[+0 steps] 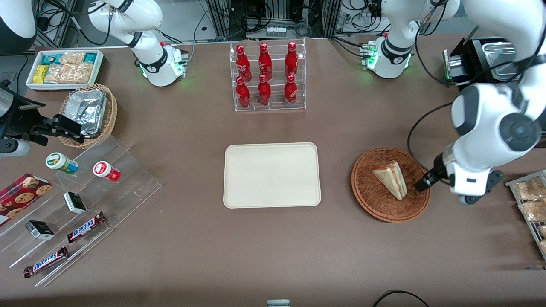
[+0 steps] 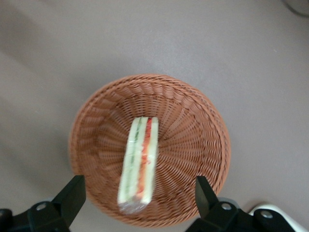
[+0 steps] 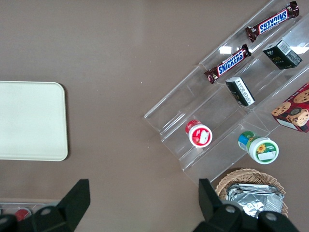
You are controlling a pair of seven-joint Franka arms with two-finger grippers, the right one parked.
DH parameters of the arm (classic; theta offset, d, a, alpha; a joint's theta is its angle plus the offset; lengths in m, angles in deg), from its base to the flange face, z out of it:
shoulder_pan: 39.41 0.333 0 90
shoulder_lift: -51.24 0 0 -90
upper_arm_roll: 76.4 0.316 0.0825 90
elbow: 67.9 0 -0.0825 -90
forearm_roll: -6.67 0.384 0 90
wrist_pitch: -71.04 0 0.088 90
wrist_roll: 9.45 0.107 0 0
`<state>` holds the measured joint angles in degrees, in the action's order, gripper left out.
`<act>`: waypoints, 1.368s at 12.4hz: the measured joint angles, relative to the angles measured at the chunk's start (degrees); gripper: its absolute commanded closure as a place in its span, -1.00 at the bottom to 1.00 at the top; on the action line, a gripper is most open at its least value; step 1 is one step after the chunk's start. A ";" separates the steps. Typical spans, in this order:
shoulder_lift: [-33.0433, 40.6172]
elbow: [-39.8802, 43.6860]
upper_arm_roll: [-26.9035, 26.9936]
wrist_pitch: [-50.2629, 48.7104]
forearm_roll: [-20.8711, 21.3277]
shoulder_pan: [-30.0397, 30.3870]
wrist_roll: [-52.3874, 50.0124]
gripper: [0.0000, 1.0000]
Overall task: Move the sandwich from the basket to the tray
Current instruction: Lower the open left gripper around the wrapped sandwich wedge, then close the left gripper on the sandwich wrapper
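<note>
The sandwich lies in the round woven basket, which sits on the counter toward the working arm's end, well apart from the cream tray at mid-counter. The tray holds nothing, so no part of the transfer is done. The end effector hovers above the basket with its fingers spread wide, one to each side of the sandwich and apparently not touching it, though height is hard to judge. Descent, grasp, lift, carry and release all remain.
</note>
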<state>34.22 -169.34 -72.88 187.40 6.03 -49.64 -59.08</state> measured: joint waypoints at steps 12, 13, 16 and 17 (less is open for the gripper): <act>1.72 -19.00 -0.16 16.24 -0.07 -3.59 -7.06 -1.00; 1.71 -20.10 -0.17 17.91 -0.07 -3.92 -7.06 -1.00; 1.40 -22.89 -0.17 21.62 -0.06 -4.34 -7.06 0.33; 1.28 -22.97 -0.16 21.95 -0.06 -4.34 -7.06 0.99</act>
<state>35.50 -192.31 -73.04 209.35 5.96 -53.98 -66.13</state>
